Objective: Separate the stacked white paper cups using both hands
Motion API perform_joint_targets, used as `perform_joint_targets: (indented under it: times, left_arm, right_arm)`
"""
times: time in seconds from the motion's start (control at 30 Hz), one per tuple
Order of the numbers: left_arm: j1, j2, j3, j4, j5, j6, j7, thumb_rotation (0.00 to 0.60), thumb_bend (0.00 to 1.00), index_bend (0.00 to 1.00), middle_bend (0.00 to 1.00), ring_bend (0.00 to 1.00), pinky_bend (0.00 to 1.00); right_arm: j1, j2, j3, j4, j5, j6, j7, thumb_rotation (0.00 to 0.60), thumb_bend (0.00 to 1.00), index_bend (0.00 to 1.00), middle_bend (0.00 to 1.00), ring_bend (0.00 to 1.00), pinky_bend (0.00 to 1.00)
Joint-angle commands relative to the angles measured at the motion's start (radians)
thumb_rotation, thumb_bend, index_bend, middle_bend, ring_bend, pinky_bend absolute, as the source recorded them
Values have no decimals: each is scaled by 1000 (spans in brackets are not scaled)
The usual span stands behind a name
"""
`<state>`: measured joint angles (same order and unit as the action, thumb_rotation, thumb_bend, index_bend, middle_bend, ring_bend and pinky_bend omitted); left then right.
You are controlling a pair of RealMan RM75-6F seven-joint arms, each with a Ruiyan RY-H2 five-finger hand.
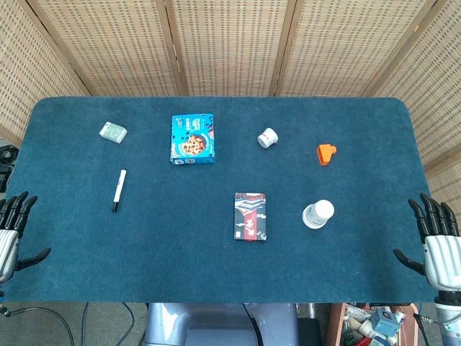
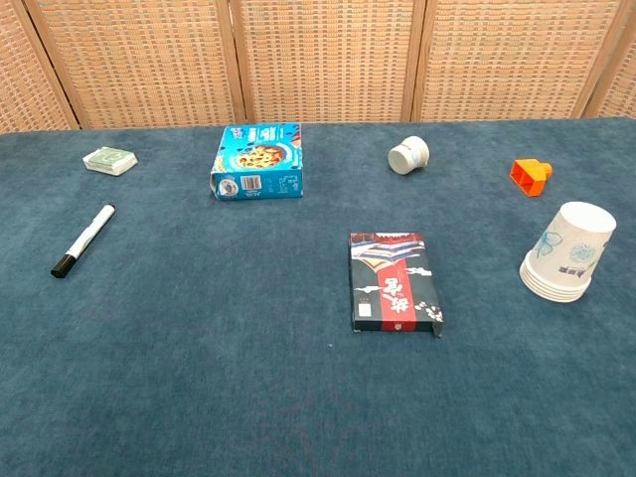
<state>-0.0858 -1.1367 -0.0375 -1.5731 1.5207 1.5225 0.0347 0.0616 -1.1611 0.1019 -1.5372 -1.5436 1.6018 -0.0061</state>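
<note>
A stack of white paper cups (image 1: 318,214) stands upside down on the blue table, right of centre; in the chest view the stack (image 2: 567,252) shows several nested rims at its base and a printed side. My left hand (image 1: 12,231) hangs at the table's left edge, fingers spread, holding nothing. At the right edge my right hand (image 1: 434,245) is likewise spread and empty, well to the right of the stack. Neither hand appears in the chest view.
A black and red box (image 1: 250,216) lies left of the stack. Farther back are a small white cup on its side (image 1: 267,137), an orange block (image 1: 326,153), a blue snack box (image 1: 193,138), a green pack (image 1: 113,131) and a marker (image 1: 118,190).
</note>
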Motion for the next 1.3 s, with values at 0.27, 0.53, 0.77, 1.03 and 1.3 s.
perform_joint_targets:
  times: [0.27,0.53,0.77,1.03,1.3]
  left_arm:
    - [-2,-11,-2,4,-3,-4,22,600,153,0,0,0,0]
    - [-6,-19,-19,1,-32,-10,46,600,153,0,0,0,0]
    - [-24,-54,-42,31,-77,-38,77,600,153,0,0,0,0]
    - [-37,-86,-51,69,-93,-55,94,600,153,0,0,0,0]
    - [-46,-94,-58,82,-125,-84,100,600,153,0,0,0,0]
  right_arm:
    - [5,3,-7,-8,-3,-18,-11,600,0,0,0,0,0]
    - [146,80,-6,-119,-49,-233,37,600,0,0,1,0,39]
    - [291,84,46,-192,-7,-416,41,600,98,92,113,21,148]
    - [373,39,51,-173,79,-550,-30,600,224,204,220,109,226]
    - [421,-44,53,-92,128,-594,-105,600,280,271,261,152,242]
